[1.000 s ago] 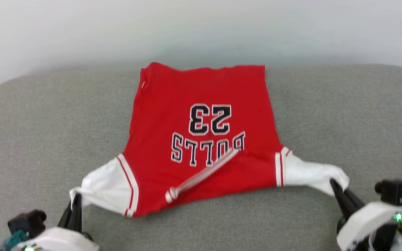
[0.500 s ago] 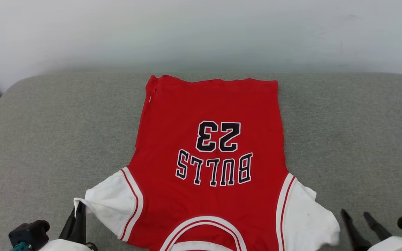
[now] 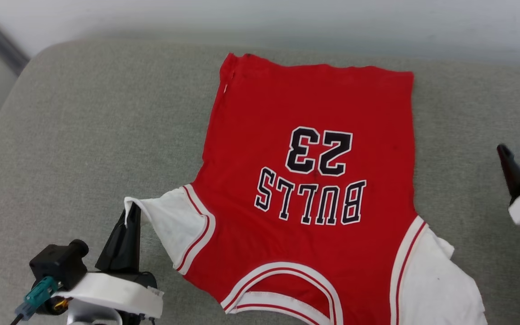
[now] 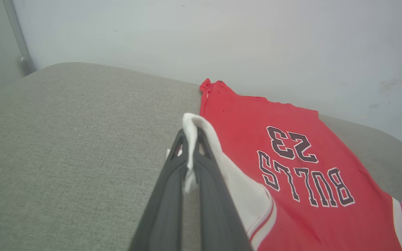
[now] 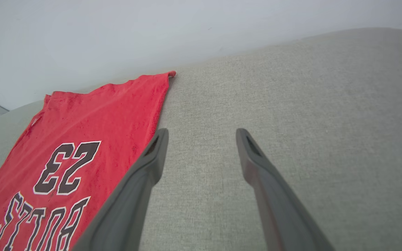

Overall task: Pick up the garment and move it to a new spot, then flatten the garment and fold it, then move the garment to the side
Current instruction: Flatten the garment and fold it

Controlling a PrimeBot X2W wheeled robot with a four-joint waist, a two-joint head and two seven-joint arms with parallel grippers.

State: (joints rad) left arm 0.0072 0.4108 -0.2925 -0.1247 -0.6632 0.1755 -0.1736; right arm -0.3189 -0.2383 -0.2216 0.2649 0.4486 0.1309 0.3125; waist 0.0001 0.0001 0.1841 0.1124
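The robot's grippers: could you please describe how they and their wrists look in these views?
The left gripper and right gripper each have two long, dark grey fingers tapering to narrow tips, with slotted cut-outs near the ends. Each rises from a white wrist housing. Beside the left one sits a black camera module with a teal connector.

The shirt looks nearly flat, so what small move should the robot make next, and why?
Probably draw the left fingers a little outward, lower them and let go. They are shut on the tip of the white sleeve, holding it up off the cushion, while the body of the shirt lies flat and the right fingers are open, off the cloth.
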